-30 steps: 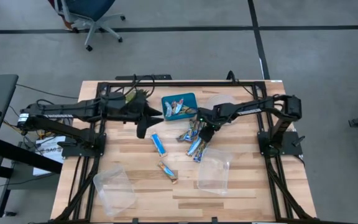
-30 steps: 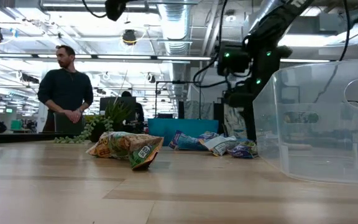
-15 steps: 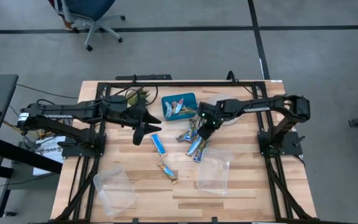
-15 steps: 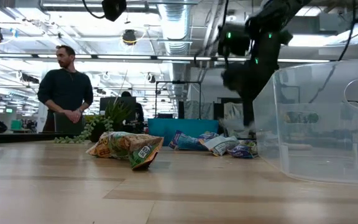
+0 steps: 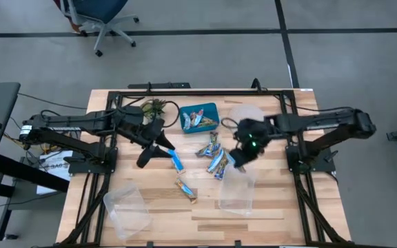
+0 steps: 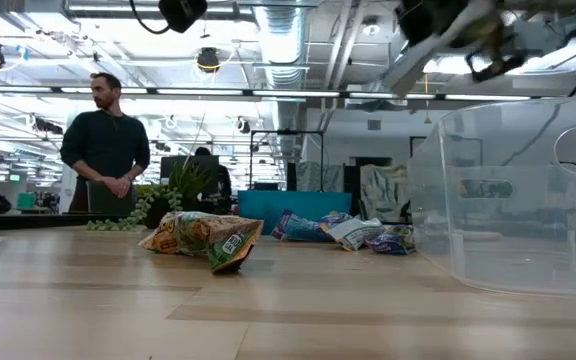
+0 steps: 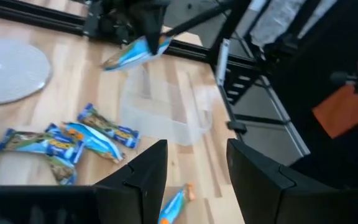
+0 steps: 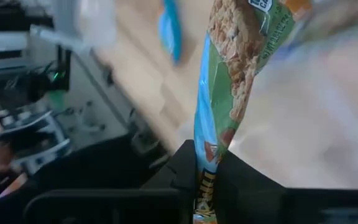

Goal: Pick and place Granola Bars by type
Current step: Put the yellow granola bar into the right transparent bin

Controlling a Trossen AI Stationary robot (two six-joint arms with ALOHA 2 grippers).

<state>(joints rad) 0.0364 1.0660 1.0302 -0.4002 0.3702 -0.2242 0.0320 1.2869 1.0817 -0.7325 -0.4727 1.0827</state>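
My right gripper (image 5: pixel 242 157) is shut on one granola bar (image 8: pixel 235 68) with a green, blue and tan wrapper, high above the far rim of a clear container (image 5: pixel 238 193). Several more bars lie in a loose pile (image 5: pixel 214 157) at mid-table. A blue bar (image 5: pixel 176 160) and an orange one (image 5: pixel 185 190) lie flat to the pile's left. More bars sit in the teal tray (image 5: pixel 209 109). My left gripper (image 5: pixel 151 157) hovers open just left of the blue bar, with nothing between its fingers (image 7: pixel 143 177). My right gripper pinches the bar near one end (image 8: pixel 205 163) between its two fingers, on the wrapper's flat faces. The rest of the bar sticks out past the fingertips. It is lifted clear of the table and hangs tilted below the gripper (image 7: pixel 135 53).
A second clear container (image 5: pixel 126 210) stands near the front left. A round clear lid (image 5: pixel 248 114) lies right of the tray, a green spiky plant (image 5: pixel 150 107) left of it. A black frame borders the table. A person (image 6: pixel 106 150) stands beyond the far edge.
My right gripper has risen from the pile with one bar in its fingers and has swung toward the table's right and near edges, ending over the clear container. My left gripper has moved toward the near edge, closer to the blue bar.
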